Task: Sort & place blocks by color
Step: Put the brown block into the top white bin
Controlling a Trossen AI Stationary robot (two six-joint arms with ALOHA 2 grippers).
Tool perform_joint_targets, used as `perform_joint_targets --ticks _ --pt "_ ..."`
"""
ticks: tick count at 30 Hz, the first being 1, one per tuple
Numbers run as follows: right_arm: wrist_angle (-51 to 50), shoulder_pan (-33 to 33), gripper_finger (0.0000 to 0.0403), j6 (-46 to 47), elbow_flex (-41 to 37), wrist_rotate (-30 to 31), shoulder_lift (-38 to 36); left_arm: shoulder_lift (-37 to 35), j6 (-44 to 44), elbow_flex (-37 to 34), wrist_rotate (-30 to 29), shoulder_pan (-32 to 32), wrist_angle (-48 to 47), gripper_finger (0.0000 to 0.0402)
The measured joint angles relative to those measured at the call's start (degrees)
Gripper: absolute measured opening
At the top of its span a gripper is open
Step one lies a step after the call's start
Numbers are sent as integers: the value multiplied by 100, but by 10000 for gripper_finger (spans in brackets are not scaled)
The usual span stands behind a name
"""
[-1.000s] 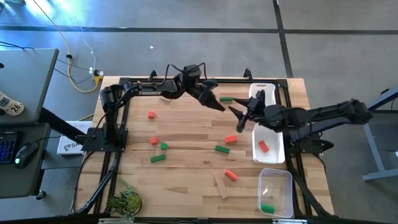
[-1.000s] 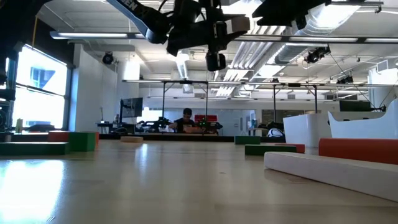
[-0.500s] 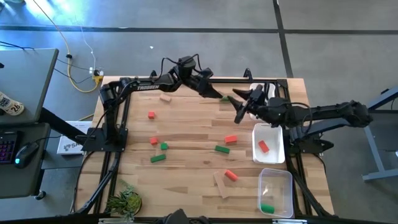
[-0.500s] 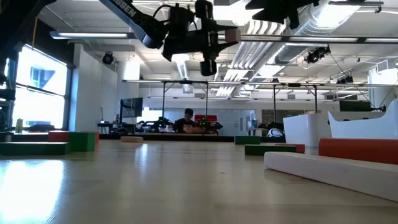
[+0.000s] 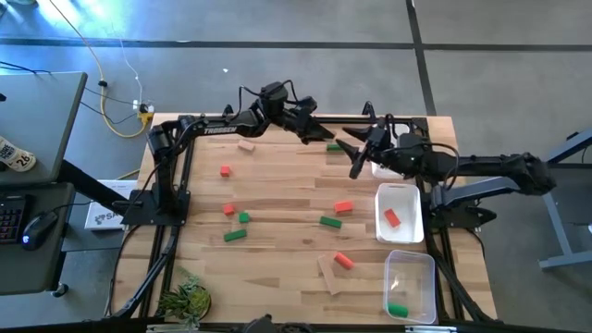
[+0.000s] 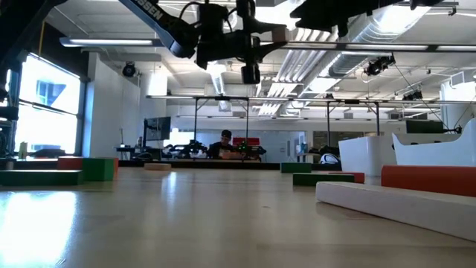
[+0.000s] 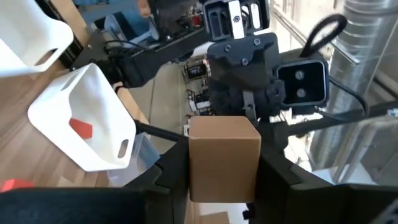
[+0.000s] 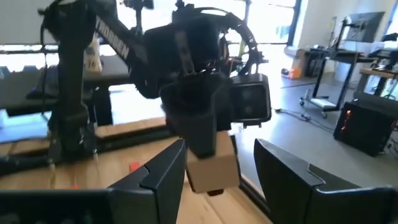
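Observation:
My left gripper [image 5: 324, 138] hangs over the table's far edge, shut on a plain tan cube [image 7: 224, 158]. My right gripper [image 5: 354, 159] faces it, open. Its fingers [image 8: 163, 175] stand on either side of that cube [image 8: 214, 169] without touching it. Other blocks lie flat on the table: red ones [image 5: 225, 170] [image 5: 343, 207] [image 5: 343, 261], green ones [image 5: 234, 235] [image 5: 330, 221] [image 5: 335, 147], a tan bar [image 5: 328, 275] and a tan piece [image 5: 246, 145]. One red block [image 5: 391, 217] lies in the white tray [image 5: 400, 239]. One green block [image 5: 397, 309] lies in the clear tray [image 5: 412, 264]. My left gripper pinches the tan cube between its two fingers [image 7: 169, 180], one on each of two opposite side faces [image 7: 196, 171]. It reaches in from the table's left. The cube is lifted clear of the table and sticks out past the fingertips.
A second white tray [image 5: 388, 137] sits at the far right corner, partly under my right arm. A small plant [image 5: 188, 298] stands at the near left corner. Black frame rails run along the left and far edges. Bare wood lies in the table's middle.
My left gripper has carried the tan cube up and toward the far edge. My right gripper has moved toward the far edge as well and now faces the cube, with its fingers on either side of it.

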Motion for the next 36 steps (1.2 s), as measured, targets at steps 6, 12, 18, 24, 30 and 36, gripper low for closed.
perform_joint_targets --ticks 6,12,18,24,30,36 --pt "-264 -166 180 -52 0 -278 0 0 -115 0 -169 -74 -28 110" --pt "-464 -262 180 -256 0 -547 0 0 -166 0 -305 -112 -31 109" --pt "-521 -423 180 -240 0 -709 37 0 -220 0 -362 -119 -33 109" --pt "-405 -519 180 -222 -2 -879 208 0 -214 0 -390 -214 -35 109" --pt "-280 -521 177 17 -2 -1018 405 2 -202 0 -387 -263 -35 110" --pt "36 -523 153 92 -2 -946 625 2 -141 0 -382 -256 -34 111"
